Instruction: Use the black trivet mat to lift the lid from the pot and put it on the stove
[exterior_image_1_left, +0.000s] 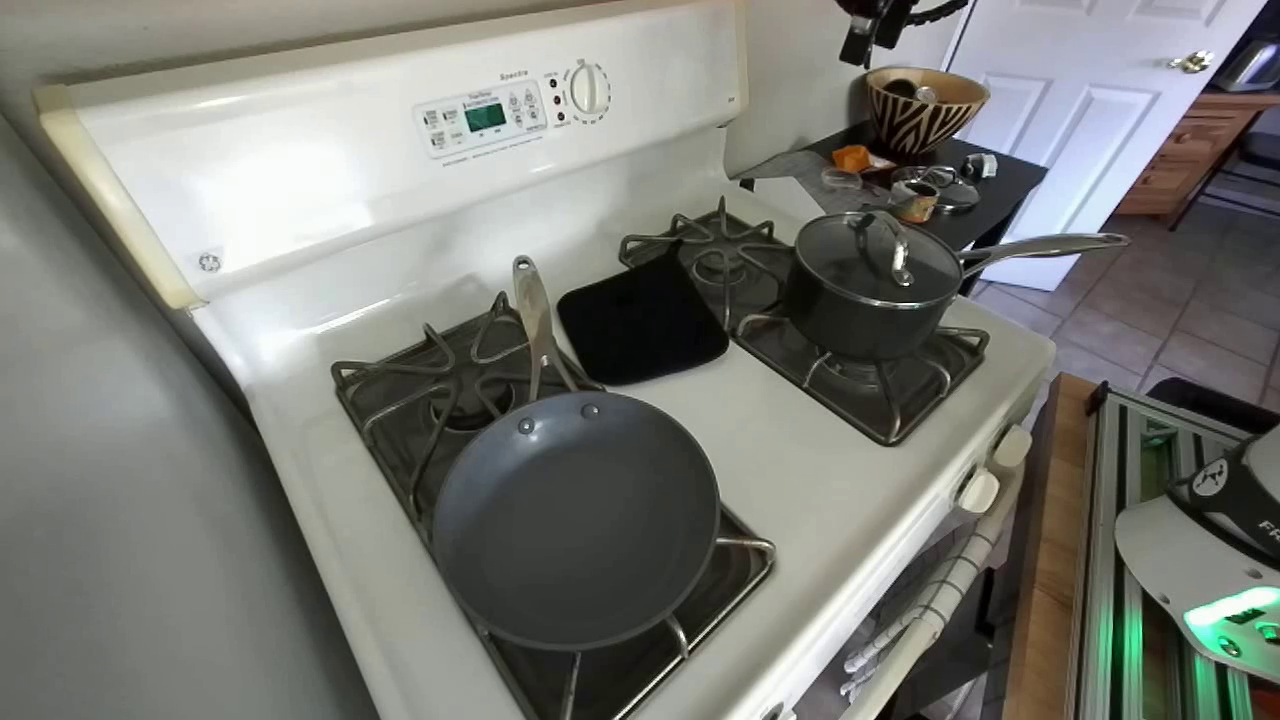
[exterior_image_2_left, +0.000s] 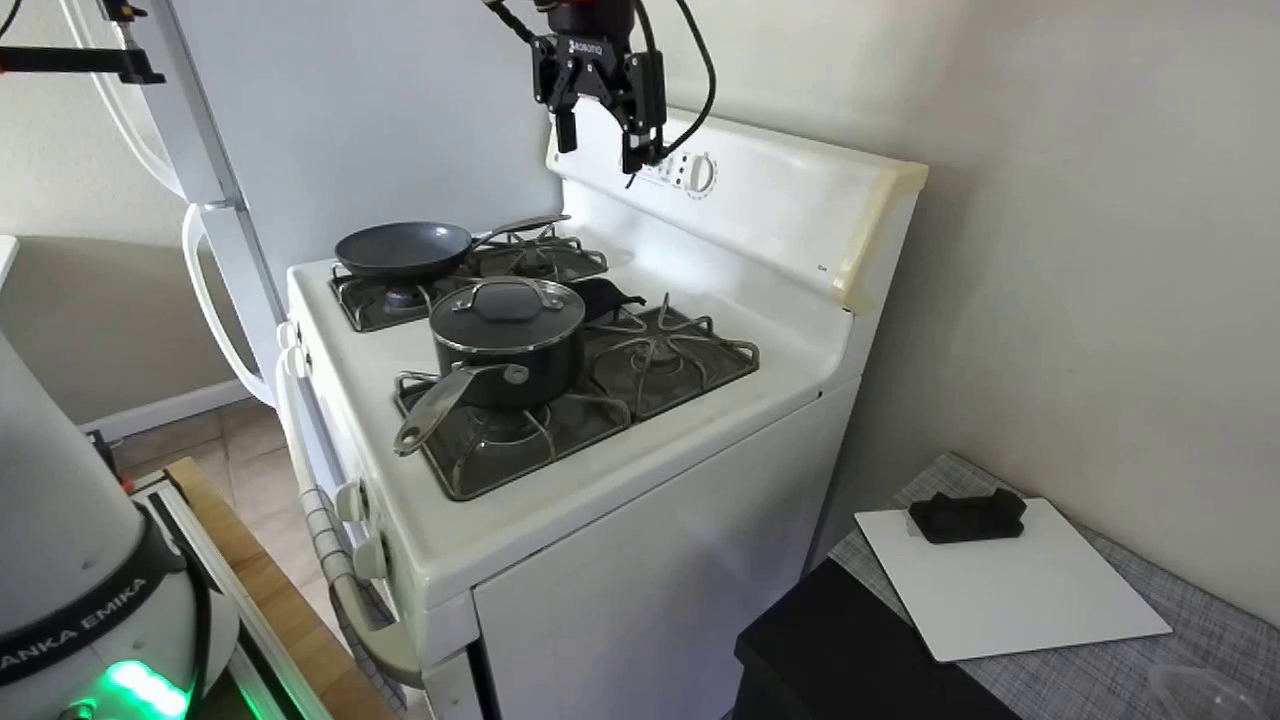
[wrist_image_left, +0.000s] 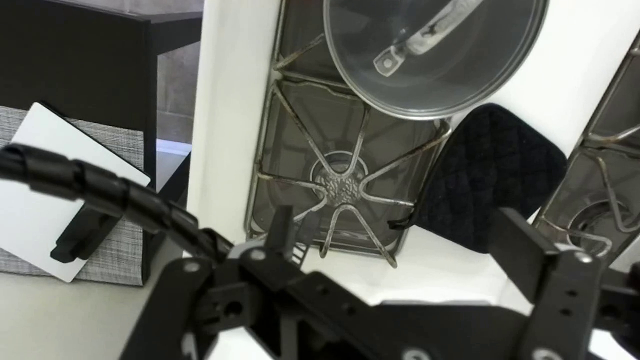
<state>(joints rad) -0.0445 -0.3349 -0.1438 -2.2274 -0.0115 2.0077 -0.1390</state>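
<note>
In an exterior view, on the white stove (exterior_image_1_left: 790, 430): one rounded-square black trivet mat (exterior_image_1_left: 645, 322) between two rows of gas burners (exterior_image_1_left: 720, 265); one frying pan (exterior_image_1_left: 585, 520) with two rivets; one pot (exterior_image_1_left: 868, 332) under its metal-rimmed glass lid (exterior_image_1_left: 855, 262), with long handle pointing picture-right. In an exterior view, Robotiq gripper (exterior_image_2_left: 601, 146) high above, with wide-spread fingers, holding nothing. In the wrist view, quilted texture across the mat, with loop toward lower left; arched lid handle slanting up to the right.

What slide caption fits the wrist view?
Open end effector above the stove, with the black trivet mat lying near the round lid.
</note>
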